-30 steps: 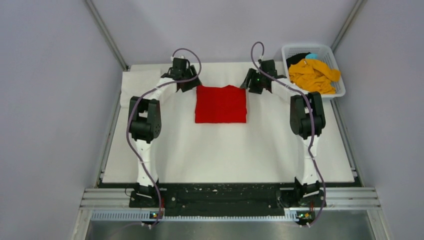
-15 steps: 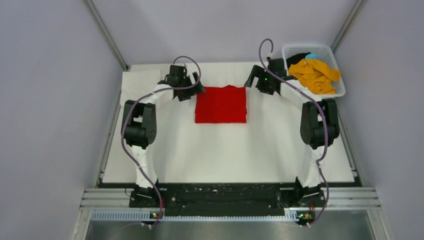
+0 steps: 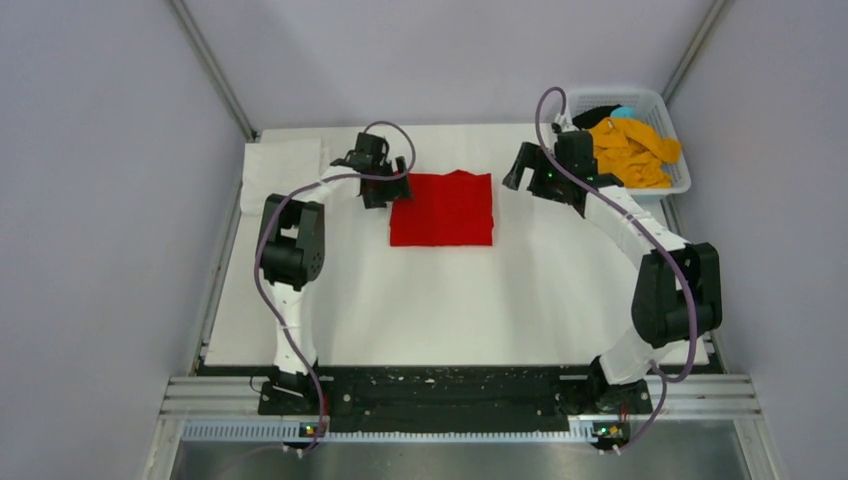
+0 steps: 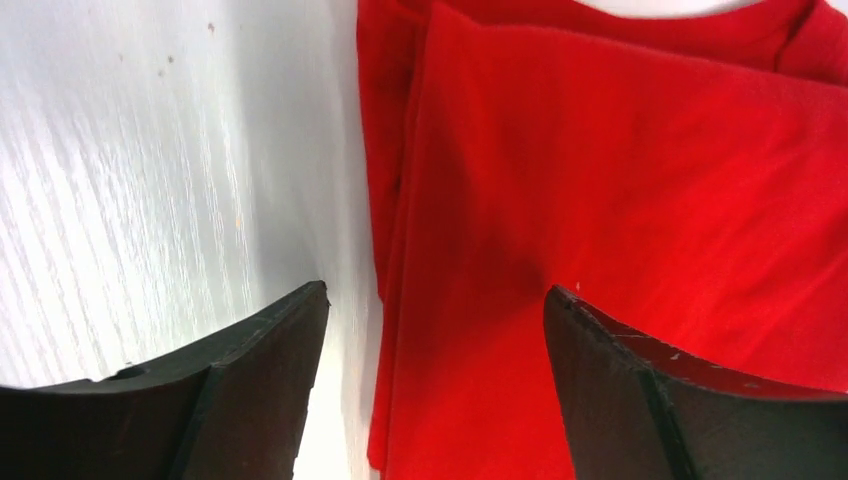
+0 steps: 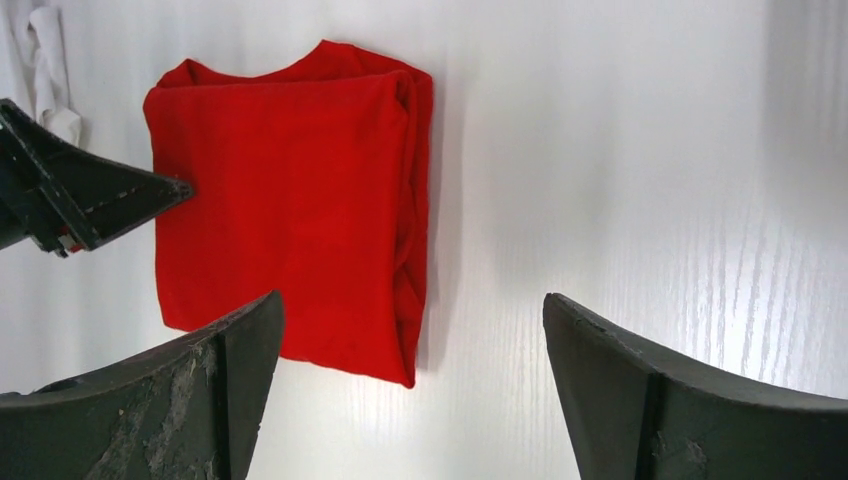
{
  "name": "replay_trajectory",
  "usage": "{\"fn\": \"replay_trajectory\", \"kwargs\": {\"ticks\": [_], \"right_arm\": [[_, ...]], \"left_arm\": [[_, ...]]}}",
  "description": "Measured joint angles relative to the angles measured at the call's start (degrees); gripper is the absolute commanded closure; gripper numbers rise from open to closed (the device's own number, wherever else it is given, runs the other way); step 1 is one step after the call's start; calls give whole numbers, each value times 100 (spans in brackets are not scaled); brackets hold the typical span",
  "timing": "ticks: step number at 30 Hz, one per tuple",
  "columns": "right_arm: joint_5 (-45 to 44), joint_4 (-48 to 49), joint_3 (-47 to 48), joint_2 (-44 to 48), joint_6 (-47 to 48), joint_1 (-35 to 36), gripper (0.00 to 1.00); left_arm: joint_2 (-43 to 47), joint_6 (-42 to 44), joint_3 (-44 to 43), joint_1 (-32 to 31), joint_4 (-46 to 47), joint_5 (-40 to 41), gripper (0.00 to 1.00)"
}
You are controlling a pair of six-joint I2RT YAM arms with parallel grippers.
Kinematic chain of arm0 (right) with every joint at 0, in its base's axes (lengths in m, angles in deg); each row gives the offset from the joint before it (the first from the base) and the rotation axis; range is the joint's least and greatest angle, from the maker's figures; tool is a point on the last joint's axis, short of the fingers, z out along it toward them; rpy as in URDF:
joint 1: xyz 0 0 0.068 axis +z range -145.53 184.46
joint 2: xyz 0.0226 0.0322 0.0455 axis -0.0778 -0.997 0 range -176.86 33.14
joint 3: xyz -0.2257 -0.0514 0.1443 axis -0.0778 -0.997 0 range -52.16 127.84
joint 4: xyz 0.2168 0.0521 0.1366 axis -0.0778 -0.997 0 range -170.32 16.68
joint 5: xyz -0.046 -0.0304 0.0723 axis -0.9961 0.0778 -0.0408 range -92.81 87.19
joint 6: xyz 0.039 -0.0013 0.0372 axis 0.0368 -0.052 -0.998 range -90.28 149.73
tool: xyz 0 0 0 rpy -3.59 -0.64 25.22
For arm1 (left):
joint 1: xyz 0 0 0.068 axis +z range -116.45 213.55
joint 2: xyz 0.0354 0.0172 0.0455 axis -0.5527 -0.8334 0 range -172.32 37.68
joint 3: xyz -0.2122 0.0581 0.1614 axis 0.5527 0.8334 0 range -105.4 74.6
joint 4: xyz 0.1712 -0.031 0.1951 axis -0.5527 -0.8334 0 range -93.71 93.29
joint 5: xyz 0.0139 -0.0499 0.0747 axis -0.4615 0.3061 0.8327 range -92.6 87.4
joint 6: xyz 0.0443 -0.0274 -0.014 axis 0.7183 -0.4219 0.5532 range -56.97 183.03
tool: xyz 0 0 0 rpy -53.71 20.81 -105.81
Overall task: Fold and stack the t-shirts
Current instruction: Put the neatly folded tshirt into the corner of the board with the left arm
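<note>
White table (image 3: 450, 300), grey walls around. Red t-shirt (image 3: 442, 208) lay folded into a flat rectangle between both pincers. Left pincer (image 4: 435, 300) was spread wide and low, straddling the shirt's near edge: one finger over bare table, the other over red cloth, pinching nothing. Contact with the cloth couldn't be told. Right pincer (image 5: 412, 300) was spread too, empty, with the red shirt ahead of it and apart. White basket (image 3: 683, 172) sat just behind the right pincer, holding an orange-yellow t-shirt (image 3: 630, 150) over a black t-shirt (image 3: 597, 113).
</note>
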Motion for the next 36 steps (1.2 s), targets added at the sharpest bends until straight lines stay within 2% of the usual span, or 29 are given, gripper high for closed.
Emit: {"fn": "replay_trajectory", "kwargs": {"ticks": [6, 9, 10, 12, 13, 21, 28, 36], "right_arm": [[-92, 2, -258, 236, 57, 0, 1], [-129, 7, -337, 295, 81, 0, 1], [-140, -2, -356, 315, 83, 0, 1], [-146, -2, -372, 343, 109, 0, 1], [-146, 11, -372, 348, 120, 0, 1], [-238, 26, -446, 431, 236, 0, 1], [-417, 42, -560, 621, 330, 0, 2], [-623, 63, -601, 754, 472, 0, 1]], "left_arm": [[-479, 92, -688, -155, -302, 326, 44], [-752, 118, -1150, -315, -588, 756, 54], [-841, 138, -1316, -396, -717, 984, 64], [-988, 122, -1558, -562, -890, 1307, 93], [-1051, 120, -1685, -640, -949, 1397, 100], [-1338, 260, -2302, -927, -1473, 2354, 100], [-1224, 962, -2135, -852, -1687, 3926, 100], [-514, 2031, -1757, -426, -1316, 4817, 100]]}}
